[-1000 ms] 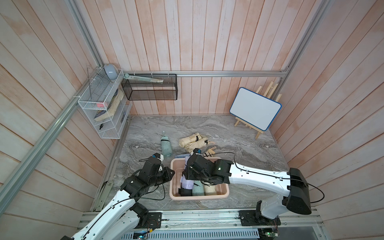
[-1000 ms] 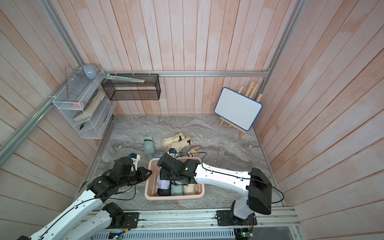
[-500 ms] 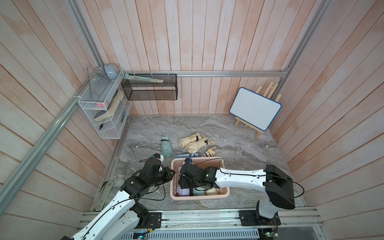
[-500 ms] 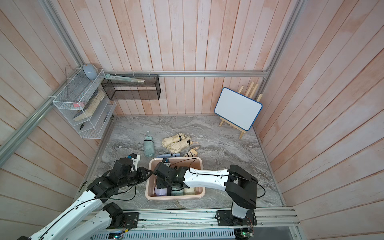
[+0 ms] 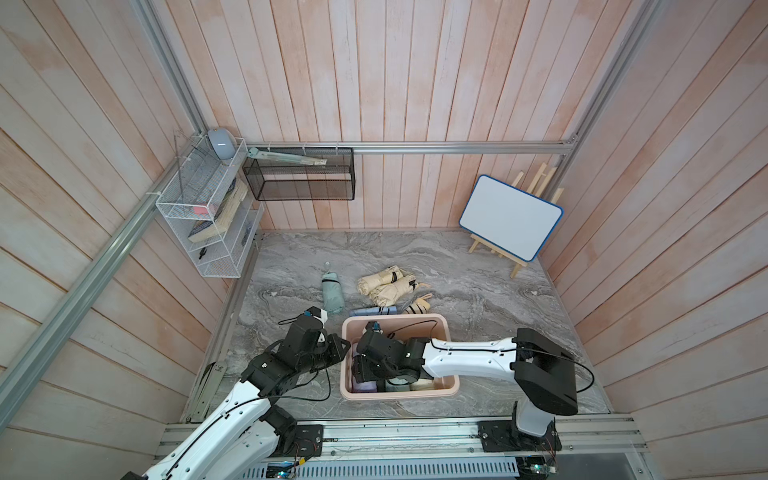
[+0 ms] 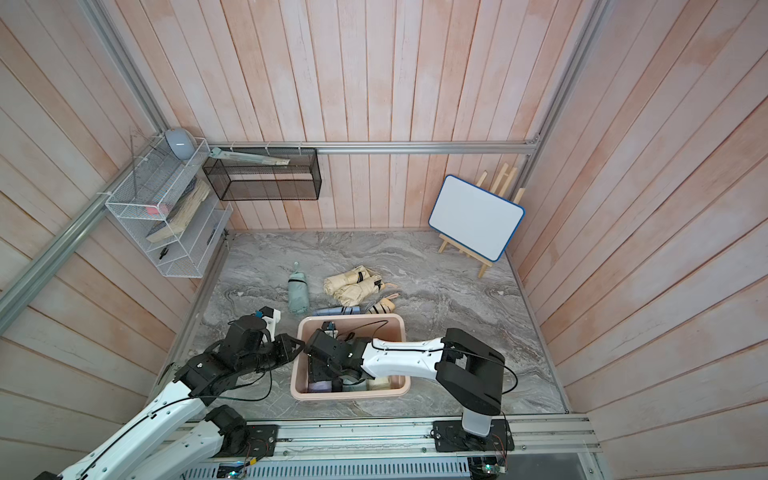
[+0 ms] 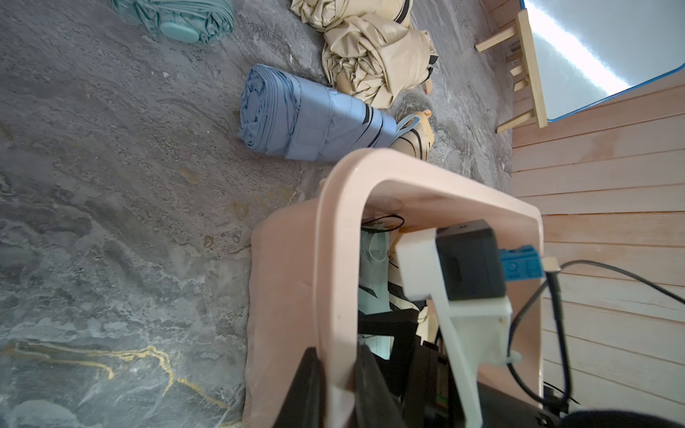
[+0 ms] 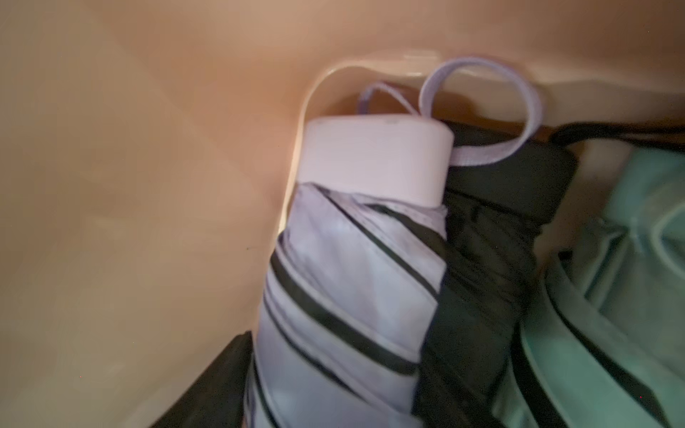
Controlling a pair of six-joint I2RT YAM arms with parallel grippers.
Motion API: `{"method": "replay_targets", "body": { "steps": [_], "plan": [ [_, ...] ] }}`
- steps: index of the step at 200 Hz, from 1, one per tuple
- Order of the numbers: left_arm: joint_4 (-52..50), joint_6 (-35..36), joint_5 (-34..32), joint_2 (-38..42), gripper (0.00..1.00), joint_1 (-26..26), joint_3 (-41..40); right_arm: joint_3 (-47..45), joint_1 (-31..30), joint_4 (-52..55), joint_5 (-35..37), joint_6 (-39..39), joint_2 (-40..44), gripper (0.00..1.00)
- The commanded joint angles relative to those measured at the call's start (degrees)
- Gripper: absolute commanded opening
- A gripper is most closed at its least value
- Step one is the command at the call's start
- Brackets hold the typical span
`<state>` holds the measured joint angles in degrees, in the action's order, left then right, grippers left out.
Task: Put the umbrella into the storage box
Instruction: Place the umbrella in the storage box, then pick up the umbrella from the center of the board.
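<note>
Lilac umbrella (image 8: 352, 281) sits wedged between storage box (image 8: 148, 185) wall and black umbrella (image 8: 493, 259).

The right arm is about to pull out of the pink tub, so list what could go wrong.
1. The right gripper sits deep in the storage box beside the lilac umbrella. Lifting out could catch its strap loop and drag it out.
2. The left gripper clamps the box rim. Any left-arm move could tilt the box while the right gripper is inside.
</note>
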<state>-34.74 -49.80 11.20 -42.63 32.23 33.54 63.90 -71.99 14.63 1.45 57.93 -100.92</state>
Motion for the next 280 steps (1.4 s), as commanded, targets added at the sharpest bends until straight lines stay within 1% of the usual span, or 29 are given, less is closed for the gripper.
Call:
{"method": "replay_targets", "body": {
  "steps": [1, 41, 53, 71, 84, 93, 104, 119, 142, 171, 200, 220, 237, 247, 280],
  "plan": [
    [0.75, -2.04, -0.94, -0.37, 0.0, 0.3, -0.98, -0.6, -0.26, 1.12, 1.87, -0.2, 1.07, 0.76],
    [0.47, -1.75, -1.7, 0.07, 0.01, 0.27, -0.61, -3.49, -0.61, 0.62, 4.83, 0.78, 8.17, 0.78],
    [0.29, -1.62, -1.97, 0.14, 0.14, 0.29, -0.37, -4.34, -0.7, 0.68, 5.84, 0.32, 10.78, 0.78],
    [-0.48, -1.53, -2.91, 0.59, 0.48, 0.21, 0.37, -4.78, -0.7, 1.6, 7.88, -1.24, 14.66, 0.78],
    [-1.55, -1.45, -3.97, 1.27, 0.66, 0.25, 1.11, -4.46, -0.57, 2.44, 9.68, -3.1, 17.33, 0.78],
    [-2.63, -1.03, -5.02, 1.95, 0.75, 0.27, 2.01, -4.08, -0.21, 2.97, 10.78, -4.35, 19.11, 0.78],
    [-4.55, -1.0, -7.3, 3.02, 0.81, 0.29, 3.36, -3.19, 1.02, 3.54, 10.93, -6.06, 21.44, 0.78],
    [-6.46, -1.15, -10.14, 4.36, 0.84, 0.23, 5.05, -2.17, 3.47, 3.95, 10.52, -7.5, 24.1, 0.77],
    [-8.28, -0.94, -13.75, 4.9, 0.86, 0.17, 8.01, -1.17, 8.47, 3.76, 8.7, -9.1, 27.77, 0.75],
    [-7.57, 3.1, -17.31, 1.0, 0.87, -0.18, 12.58, -0.79, 17.13, 4.23, 5.74, -9.75, 31.05, 0.73],
    [-4.98, 10.17, -17.51, -7.74, 0.89, -1.8, 17.72, -0.77, 26.98, 6.64, 2.79, -11.65, 31.43, 0.73],
    [-2.95, 14.7, -14.25, -14.16, 0.89, -4.48, 21.15, -0.67, 33.74, 8.39, -0.03, -11.92, 30.16, 0.73],
    [-1.93, 19.75, -12.0, -19.2, 0.89, -6.61, 24.41, -1.31, 37.85, 7.24, -2.45, -12.58, 28.98, 0.73],
    [-2.5, 22.6, -11.75, -22.26, 0.89, -7.99, 26.51, -1.47, 39.89, 6.39, -3.61, -13.06, 28.0, 0.73],
    [-6.24, 23.84, -11.77, -32.66, 0.89, -14.85, 31.92, -0.16, 45.1, 4.52, -6.41, -14.73, 24.47, 0.73]
  ]
}}
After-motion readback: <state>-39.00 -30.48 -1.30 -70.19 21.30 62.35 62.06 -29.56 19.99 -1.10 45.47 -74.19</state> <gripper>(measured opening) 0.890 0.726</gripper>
